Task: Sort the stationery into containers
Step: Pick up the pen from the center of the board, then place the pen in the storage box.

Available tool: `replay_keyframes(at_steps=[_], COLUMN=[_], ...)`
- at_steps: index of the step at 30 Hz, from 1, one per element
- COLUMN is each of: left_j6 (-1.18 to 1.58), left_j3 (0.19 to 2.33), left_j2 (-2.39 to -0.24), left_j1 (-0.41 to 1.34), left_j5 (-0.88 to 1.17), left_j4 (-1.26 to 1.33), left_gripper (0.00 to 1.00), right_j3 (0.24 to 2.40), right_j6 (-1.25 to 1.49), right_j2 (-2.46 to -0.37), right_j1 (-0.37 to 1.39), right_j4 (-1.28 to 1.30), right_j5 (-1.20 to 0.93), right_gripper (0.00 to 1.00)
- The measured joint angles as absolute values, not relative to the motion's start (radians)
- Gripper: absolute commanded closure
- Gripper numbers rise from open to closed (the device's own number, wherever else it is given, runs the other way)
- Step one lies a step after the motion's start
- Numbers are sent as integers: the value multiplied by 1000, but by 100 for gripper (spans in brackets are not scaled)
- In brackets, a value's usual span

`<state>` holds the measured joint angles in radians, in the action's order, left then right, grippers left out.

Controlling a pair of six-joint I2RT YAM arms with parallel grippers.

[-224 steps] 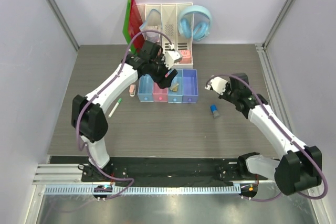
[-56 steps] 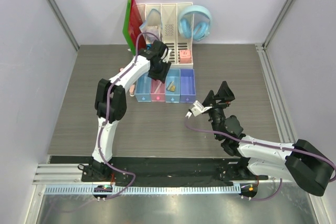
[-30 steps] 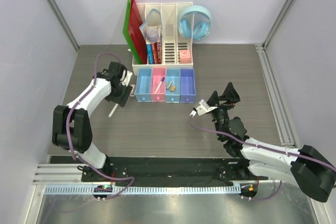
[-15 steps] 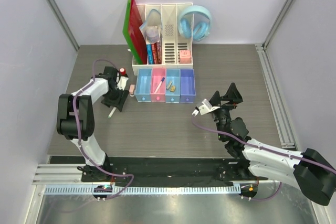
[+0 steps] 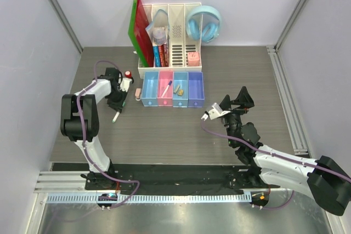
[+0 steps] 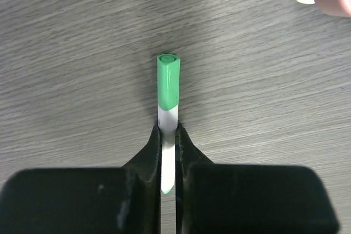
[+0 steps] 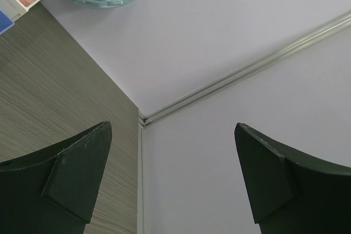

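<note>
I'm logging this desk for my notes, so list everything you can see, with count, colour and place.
trays: 4, light blue, pink, light blue, purple-blue; joined row mid-table
blue-capped marker: 1, white; in the pink tray
erasers: count unclear, tan; in the third tray
green-capped marker: 1, white; far left
stamp: 1, red-topped; left of the trays
stapler: 1, pink; just left of the trays
file organizer: 1, white; back edge
folders: red and green; organizer's left end
headphones: 1, light blue; organizer's right end
left gripper: shut on the green-capped marker
right gripper: open, empty; right side
</note>
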<state>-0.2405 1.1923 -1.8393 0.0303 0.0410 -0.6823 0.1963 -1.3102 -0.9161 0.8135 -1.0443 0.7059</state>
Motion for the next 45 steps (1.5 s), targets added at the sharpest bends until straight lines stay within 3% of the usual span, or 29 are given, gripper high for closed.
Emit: replay_keyframes(at_steps=[12,19,27,36,45], left_j6=[-242,-207,36,206,244], left_j3=[1201,1450,1437,1499,1610], left_j2=[-1762,-1598,-1502,-1716,-1952], left_j1=[28,31,116,323,332], left_j5=[172,380,574,492,357], left_j4=[-782,-920,-737,-514,-470], left_gripper=[100,100,100,100,100], right_j3=[196,196,196,196,195], right_j6=[-1302,-1302,-1298,-1287,-1276], right_j2=[-916,-916,-916,-913,-896], right_j1=[793,777,753,739,730], right_j4=[-1044,-1045,-1045,-1043,-1028], right_j5=[706,706,706,709,708], right_gripper=[1,1,1,1,1])
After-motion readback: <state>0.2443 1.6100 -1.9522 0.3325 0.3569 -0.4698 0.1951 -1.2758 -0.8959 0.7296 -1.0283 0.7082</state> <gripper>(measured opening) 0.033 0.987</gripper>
